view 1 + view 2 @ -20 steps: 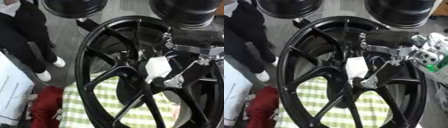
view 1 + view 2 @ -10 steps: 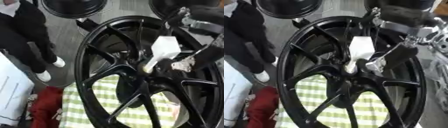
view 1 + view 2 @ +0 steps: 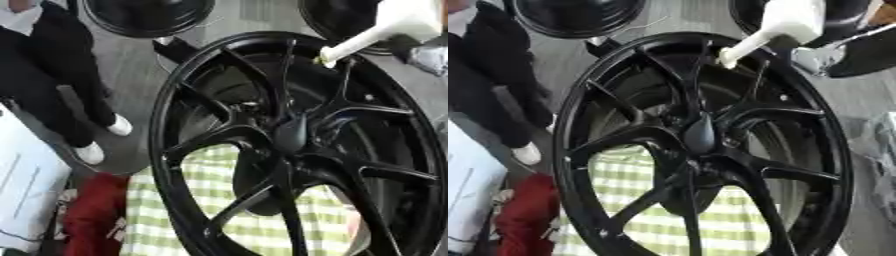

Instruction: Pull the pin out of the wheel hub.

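The white pin point(image 3: 785, 25) is clear of the black wheel hub point(image 3: 699, 135), held high at upper right so its tip clears the spokes; whether the right hand point(image 3: 859, 47) has its fingers closed, I cannot tell.

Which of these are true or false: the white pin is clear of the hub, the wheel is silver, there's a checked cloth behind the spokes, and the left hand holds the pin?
1. The white pin is out of the wheel hub. True: it is up near the wheel's top rim.
2. The wheel is silver. False: it is black.
3. A green and white checked cloth shows through the spokes. True.
4. The left hand holds the pin. False: no left hand shows; the pin sits by the right arm, whose hand cannot be made out.
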Controlling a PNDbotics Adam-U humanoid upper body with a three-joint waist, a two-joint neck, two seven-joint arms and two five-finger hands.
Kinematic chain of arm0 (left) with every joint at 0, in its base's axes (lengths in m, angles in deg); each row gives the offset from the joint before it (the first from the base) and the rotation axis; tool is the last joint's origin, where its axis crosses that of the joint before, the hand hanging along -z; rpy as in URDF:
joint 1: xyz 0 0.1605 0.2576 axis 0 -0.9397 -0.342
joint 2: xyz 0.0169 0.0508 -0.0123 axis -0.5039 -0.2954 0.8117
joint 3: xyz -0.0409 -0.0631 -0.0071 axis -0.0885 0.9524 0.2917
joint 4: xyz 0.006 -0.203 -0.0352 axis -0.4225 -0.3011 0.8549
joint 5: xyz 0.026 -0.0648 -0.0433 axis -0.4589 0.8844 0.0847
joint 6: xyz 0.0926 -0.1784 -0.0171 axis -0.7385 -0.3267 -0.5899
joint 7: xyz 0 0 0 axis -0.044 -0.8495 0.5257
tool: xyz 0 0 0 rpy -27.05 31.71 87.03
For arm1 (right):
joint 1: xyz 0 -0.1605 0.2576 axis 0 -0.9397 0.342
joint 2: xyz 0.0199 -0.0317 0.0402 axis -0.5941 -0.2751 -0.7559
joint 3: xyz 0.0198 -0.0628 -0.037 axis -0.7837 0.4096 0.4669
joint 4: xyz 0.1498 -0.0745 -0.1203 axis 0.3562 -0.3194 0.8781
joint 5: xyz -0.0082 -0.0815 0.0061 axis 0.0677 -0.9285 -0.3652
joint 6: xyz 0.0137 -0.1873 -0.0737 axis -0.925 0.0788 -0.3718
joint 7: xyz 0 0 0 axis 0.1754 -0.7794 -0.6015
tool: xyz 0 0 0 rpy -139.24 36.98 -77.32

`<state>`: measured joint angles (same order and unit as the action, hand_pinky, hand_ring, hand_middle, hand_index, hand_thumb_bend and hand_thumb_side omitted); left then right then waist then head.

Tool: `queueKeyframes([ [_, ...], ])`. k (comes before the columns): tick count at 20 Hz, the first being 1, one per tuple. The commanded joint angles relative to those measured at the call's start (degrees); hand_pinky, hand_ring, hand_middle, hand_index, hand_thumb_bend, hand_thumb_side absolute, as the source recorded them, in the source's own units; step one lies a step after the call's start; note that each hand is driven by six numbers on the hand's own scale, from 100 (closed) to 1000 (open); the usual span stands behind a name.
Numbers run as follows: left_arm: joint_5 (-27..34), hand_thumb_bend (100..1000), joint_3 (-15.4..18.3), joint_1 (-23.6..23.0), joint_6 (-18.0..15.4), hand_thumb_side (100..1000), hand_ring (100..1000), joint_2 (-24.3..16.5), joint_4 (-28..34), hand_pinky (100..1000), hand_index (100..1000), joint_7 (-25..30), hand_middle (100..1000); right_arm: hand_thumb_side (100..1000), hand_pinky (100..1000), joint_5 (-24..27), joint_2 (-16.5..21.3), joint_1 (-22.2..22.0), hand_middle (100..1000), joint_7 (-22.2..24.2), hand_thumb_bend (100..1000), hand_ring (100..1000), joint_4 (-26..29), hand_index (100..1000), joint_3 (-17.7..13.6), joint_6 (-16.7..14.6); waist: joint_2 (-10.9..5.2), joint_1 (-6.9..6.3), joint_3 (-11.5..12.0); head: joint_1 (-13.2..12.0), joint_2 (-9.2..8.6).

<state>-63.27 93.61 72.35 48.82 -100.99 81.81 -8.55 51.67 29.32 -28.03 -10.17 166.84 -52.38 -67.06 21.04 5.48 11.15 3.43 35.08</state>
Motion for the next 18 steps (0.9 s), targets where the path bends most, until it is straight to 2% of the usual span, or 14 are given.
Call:
queueKeyframes([
  [1, -0.46, 153, 0.95, 0.05, -0.26, 824, 780, -0.79, 1.06, 549, 715, -0.39, 781, 100, 837, 1.69, 1.48, -3.89, 291, -4.99, 100, 538, 0.60, 455, -5.71, 0.01, -0.69, -0.39, -0.32, -0.66, -0.49],
  [8, -0.67, 153, 1.73, -0.26, -0.63, 822, 780, -0.69, 1.52, 550, 716, -1.17, 781, 100, 840, -1.52, -7.49, -18.81, 293, -16.53, 100, 536, 0.60, 459, -15.68, -0.79, -0.50, -0.45, -1.28, -0.54, 0.31],
  [11, -0.73, 155, 1.96, -0.43, -0.70, 822, 781, -0.53, 1.64, 550, 716, -1.41, 781, 100, 842, -3.75, -13.00, -24.60, 290, -20.86, 100, 533, 0.60, 457, -18.83, 0.84, -0.53, -0.30, -1.52, -0.43, 0.48],
  [18, -0.81, 155, 2.38, -0.63, -0.86, 819, 781, -0.58, 1.69, 551, 716, -1.89, 781, 100, 840, -9.14, -23.26, -33.53, 292, -27.28, 100, 534, 0.60, 460, -22.26, 4.80, -0.85, -0.51, -2.13, -0.44, 1.34],
])
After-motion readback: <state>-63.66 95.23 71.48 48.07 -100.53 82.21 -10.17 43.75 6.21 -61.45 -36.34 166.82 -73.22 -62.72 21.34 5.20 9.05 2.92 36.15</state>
